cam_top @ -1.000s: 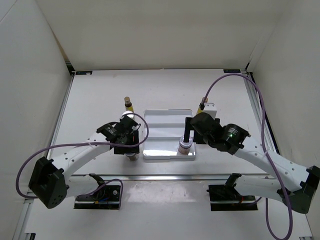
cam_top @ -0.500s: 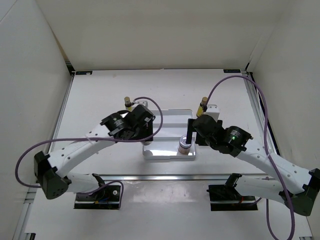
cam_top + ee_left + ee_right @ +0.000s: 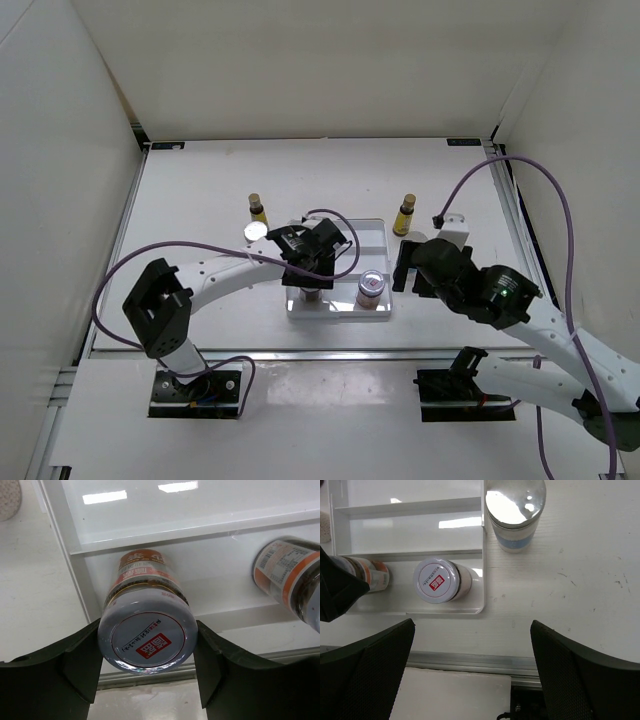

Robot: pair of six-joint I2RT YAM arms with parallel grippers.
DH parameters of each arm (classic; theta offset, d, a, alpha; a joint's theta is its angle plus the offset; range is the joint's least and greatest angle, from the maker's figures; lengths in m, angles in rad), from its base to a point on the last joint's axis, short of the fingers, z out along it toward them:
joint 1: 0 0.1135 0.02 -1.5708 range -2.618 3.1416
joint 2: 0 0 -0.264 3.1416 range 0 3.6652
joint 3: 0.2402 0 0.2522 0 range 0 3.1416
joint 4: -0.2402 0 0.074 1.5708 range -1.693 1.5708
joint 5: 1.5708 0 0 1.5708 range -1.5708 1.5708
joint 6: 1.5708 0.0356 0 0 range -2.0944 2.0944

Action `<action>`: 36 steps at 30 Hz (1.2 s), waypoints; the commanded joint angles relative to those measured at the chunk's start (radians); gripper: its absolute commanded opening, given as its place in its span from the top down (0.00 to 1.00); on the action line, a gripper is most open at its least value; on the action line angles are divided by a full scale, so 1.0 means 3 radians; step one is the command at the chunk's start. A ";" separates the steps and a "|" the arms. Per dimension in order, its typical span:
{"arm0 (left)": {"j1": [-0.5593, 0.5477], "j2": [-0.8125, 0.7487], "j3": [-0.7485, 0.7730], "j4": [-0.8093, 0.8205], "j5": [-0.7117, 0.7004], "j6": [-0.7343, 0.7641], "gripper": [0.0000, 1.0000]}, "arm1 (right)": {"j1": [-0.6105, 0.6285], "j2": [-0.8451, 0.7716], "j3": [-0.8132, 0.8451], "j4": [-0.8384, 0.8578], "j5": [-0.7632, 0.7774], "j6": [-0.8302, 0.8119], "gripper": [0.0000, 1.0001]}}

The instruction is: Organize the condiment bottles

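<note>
The front step of the tray (image 3: 338,310) is crowded: the left end effector (image 3: 147,630) squeezes the left jar (image 3: 142,575), and the right jar (image 3: 371,288) stands near, with a small gap between them. The two back steps are bare. A white cylinder (image 3: 515,515) blocks the tray's right wall at the top of the right wrist view, and below it the surface (image 3: 560,580) is bare.

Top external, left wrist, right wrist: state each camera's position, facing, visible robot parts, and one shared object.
Top external: above and behind the arms, looking down at the tray; both arms show.
Left wrist: behind the left gripper, facing the gripped jar; both fingers show.
Right wrist: behind the right gripper, looking down; open fingers show.
Shared: the freestanding jar, all views.
</note>
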 commanded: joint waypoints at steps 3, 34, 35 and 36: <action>-0.0017 -0.0071 -0.0034 0.0261 0.0034 -0.0079 0.33 | 0.0012 -0.0042 -0.0046 -0.0211 0.0223 0.0179 0.00; 0.0698 -0.2166 -0.0626 -0.0010 -0.1878 0.1225 0.00 | -0.1614 0.1533 0.0592 0.0540 -0.1060 -0.1038 0.00; 0.0739 -0.2228 -0.0844 0.0071 -0.1838 0.1194 0.00 | -0.1644 0.1564 0.0623 0.0541 -0.1060 -0.1068 0.00; 0.0770 -0.2289 -0.0943 0.0108 -0.1837 0.1194 0.00 | -0.1644 0.1610 0.0623 0.0541 -0.1060 -0.1068 0.00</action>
